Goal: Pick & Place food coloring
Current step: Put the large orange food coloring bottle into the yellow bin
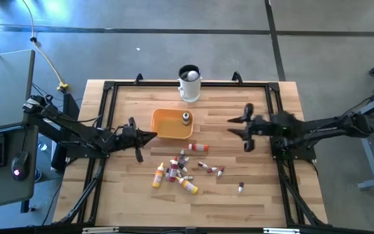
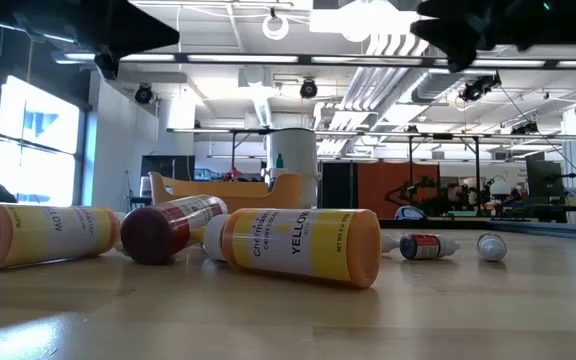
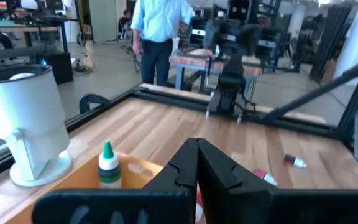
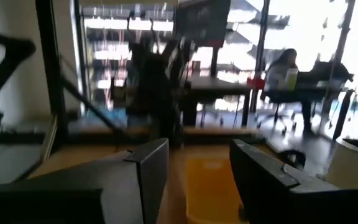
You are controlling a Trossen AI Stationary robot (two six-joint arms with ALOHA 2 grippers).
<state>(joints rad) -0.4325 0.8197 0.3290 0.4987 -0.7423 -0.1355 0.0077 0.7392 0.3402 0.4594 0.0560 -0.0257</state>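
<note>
Bottles (image 1: 177, 170) loose mid-table, one upright in bowl (image 1: 171, 123).
Light, smooth, prone to rolling; best pinched across the body. Right gripper (image 1: 237, 125) open, empty, beside bowl; left gripper (image 1: 149, 136) closed, empty.

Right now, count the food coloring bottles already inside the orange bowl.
1: a green-capped bottle stands upright inside the orange bowl, toward the white mug. The other bottles lie on the table. The bowl wall could hide another.
</note>
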